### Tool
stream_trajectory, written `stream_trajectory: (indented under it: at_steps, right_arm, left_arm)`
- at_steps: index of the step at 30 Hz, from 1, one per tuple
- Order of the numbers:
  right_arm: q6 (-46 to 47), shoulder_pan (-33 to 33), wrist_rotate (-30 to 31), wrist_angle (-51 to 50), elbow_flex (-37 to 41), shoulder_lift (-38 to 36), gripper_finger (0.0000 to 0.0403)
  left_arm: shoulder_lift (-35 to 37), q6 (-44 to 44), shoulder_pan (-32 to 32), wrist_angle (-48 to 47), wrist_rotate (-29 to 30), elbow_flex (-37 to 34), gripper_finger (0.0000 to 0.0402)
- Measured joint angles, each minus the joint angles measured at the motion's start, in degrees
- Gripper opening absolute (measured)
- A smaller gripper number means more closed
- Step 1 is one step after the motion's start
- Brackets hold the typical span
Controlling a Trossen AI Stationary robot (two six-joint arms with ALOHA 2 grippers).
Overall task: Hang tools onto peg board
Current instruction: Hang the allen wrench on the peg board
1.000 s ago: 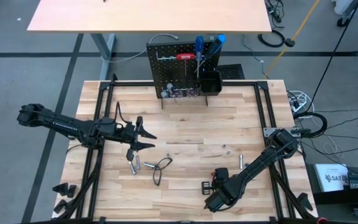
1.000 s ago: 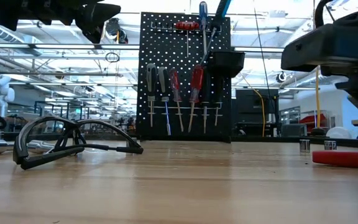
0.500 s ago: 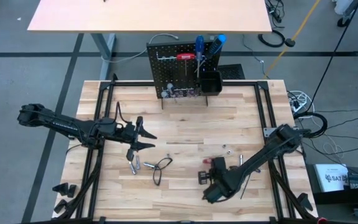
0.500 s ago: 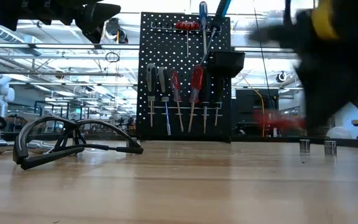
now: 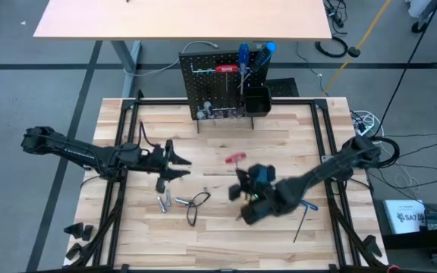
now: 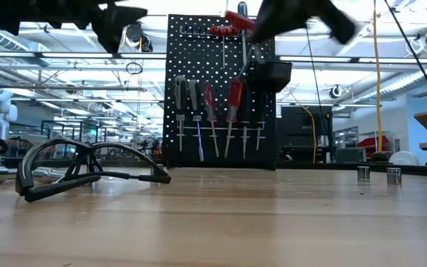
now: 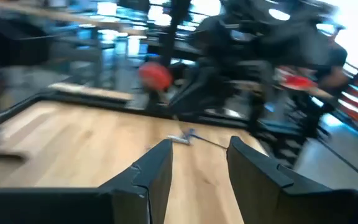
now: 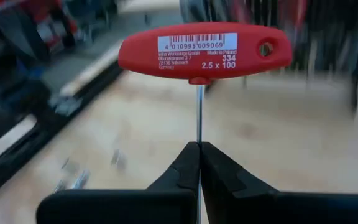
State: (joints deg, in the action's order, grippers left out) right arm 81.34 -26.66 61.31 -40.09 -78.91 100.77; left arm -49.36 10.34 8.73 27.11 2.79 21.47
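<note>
My right gripper [image 5: 241, 174] is above the middle of the table, shut on a hex key with a red T-handle [image 5: 236, 158]; the handle also shows in the right wrist view [image 8: 204, 51] and, high up, in the low view [image 6: 237, 20]. The black peg board [image 5: 217, 85] stands upright at the far edge, with screwdrivers hanging on its hooks [image 6: 213, 111] and a small black bin [image 5: 257, 100]. My left gripper [image 5: 180, 167] hovers open and empty at the table's left. A pair of black-framed glasses and silver bits [image 5: 165, 202] lie on the table near it. My right gripper pinches the hex key's thin metal shaft [image 8: 199, 127] between its two fingertips [image 8: 188, 163], a short way behind the red T-handle. The shaft lies along the fingers, which point toward the table's far left. The handle stands crosswise ahead of them, and the key is clear of the table.
A thin hex key [image 5: 301, 227] with a small blue T-handle lies at the near right. Two silver bits [image 6: 362, 174] stand on the tabletop at the right. A tan table [image 5: 180, 19] stands beyond the peg board.
My right gripper has lifted the red T-handle hex key off the table at the near right. It has carried the key up and toward the far left, toward the peg board. The key now hangs clear above the table's middle.
</note>
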Motion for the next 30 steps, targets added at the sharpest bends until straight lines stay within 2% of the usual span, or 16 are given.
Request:
stream_trajectory:
  at_steps: [3, 7, 11, 15, 19, 26, 30]
  right_arm:
    - [-14.57, 3.46, 5.50, 9.54, 0.00, 0.11, 0.0000]
    - [-33.77, 7.86, 11.11, 24.07, 0.00, 0.11, 0.0000]
    - [-51.47, 12.01, 12.27, 38.24, 0.00, 0.11, 0.0000]
    - [-63.70, 15.94, 12.18, 48.46, 0.00, 0.11, 0.0000]
    - [-71.21, 19.95, 10.98, 55.55, 0.00, 0.11, 0.0000]
    - [-77.27, 25.77, 2.71, 64.85, -0.02, 0.09, 0.0000]
    - [-81.46, 28.08, 1.63, 69.30, -0.02, 0.09, 0.0000]
  left_arm:
    - [0.00, 2.57, -0.02, -0.51, 5.08, 0.00, 0.0154]
    - [-0.01, 2.62, -0.02, -0.66, 5.54, -0.02, 0.0154]
    - [0.00, 2.46, -0.02, -0.85, 5.29, -0.02, 0.0154]
    - [0.00, 2.42, 0.02, -1.51, 5.11, -0.02, 0.0154]
    - [0.00, 1.21, 0.00, -2.84, 5.09, -0.04, 0.0154]
    - [-0.02, -0.64, -0.02, -3.96, 4.95, -0.04, 0.0154]
    - [0.00, -1.14, -0.02, -4.11, 4.95, -0.04, 0.0154]
